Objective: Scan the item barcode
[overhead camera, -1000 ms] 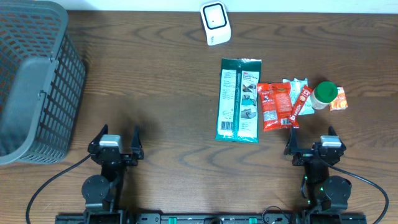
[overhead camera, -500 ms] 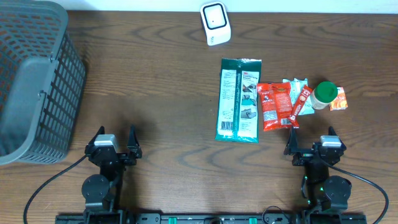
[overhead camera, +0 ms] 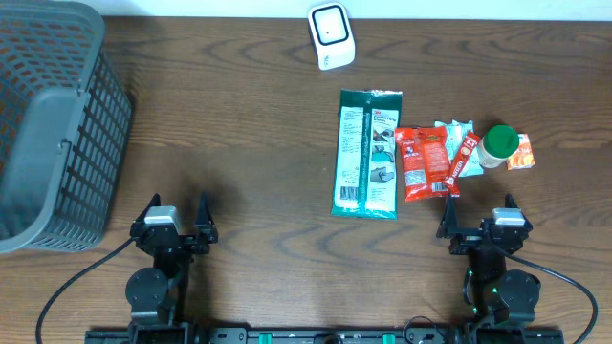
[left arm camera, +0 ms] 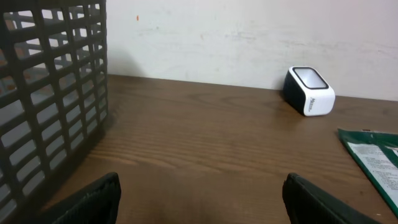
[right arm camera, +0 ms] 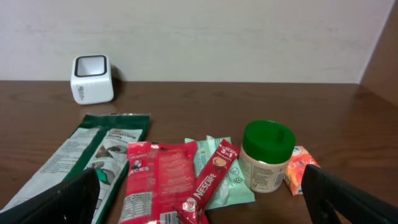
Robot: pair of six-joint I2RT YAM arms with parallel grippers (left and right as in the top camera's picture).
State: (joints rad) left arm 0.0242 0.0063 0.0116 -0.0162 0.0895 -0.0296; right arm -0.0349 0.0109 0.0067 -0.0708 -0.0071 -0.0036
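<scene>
I have both tools parked well above the near edge of the desk (overhead camera: 249,115), and neither one holds anything. The left tool (overhead camera: 178,208) has its jaws spread wide with only bare wood between them. The right tool (overhead camera: 478,216) is spread as far as it goes and is also empty.

The items to be scanned sit in a cluster just ahead of the right tool. Directly ahead is a red packet (overhead camera: 421,163), with a Nescafe stick (overhead camera: 461,161) lying across its right edge. A pale green sachet (overhead camera: 454,129) is tucked under both. Ahead and slightly to the right stands an upright jar (overhead camera: 498,145) with a green lid. An orange carton (overhead camera: 521,153) is right against the jar on its far right side. A long green packet (overhead camera: 367,153) lies flat ahead and to the left, printed side up and just beside the red one.

The white scanner (overhead camera: 331,36) sits far ahead and to the left of the right tool, close to the wall and well apart from the cluster. From the left tool it is far ahead and to the right. A dark mesh basket (overhead camera: 57,143) stands ahead and to the left of the left tool.
</scene>
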